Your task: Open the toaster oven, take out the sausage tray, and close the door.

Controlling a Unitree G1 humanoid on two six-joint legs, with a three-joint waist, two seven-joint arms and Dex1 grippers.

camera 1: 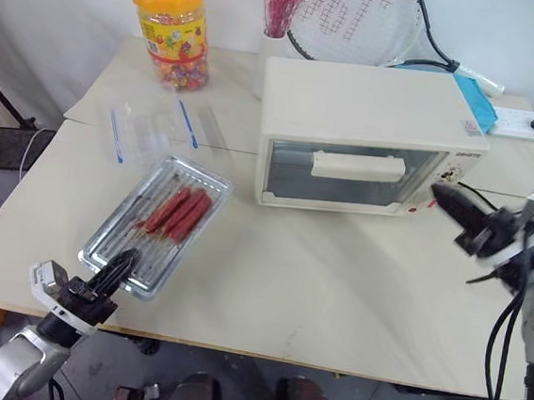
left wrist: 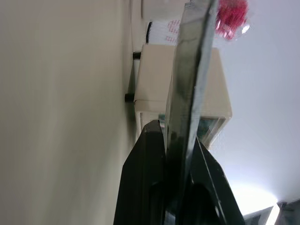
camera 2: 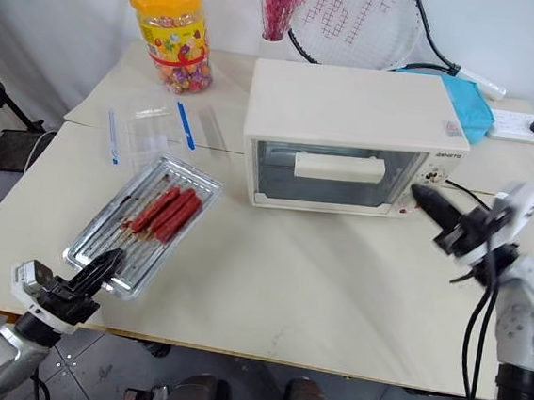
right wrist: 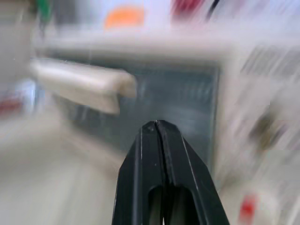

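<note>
Left gripper (camera 1: 125,264) low, jaws clamped on tray rim (near corner); right gripper (camera 1: 443,194) raised, jaws closed

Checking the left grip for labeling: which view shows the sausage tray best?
The left eye view: the whole sausage tray is held above the table, sausages visible, with the left gripper shut on its near rim. The right eye view shows the same. The left wrist view gives just the rim edge-on between the fingers. The right wrist view faces the oven door.

The sausage tray (camera 1: 157,224) is held above the table (camera 1: 314,299), left of the toaster oven (camera 1: 367,139).
</note>
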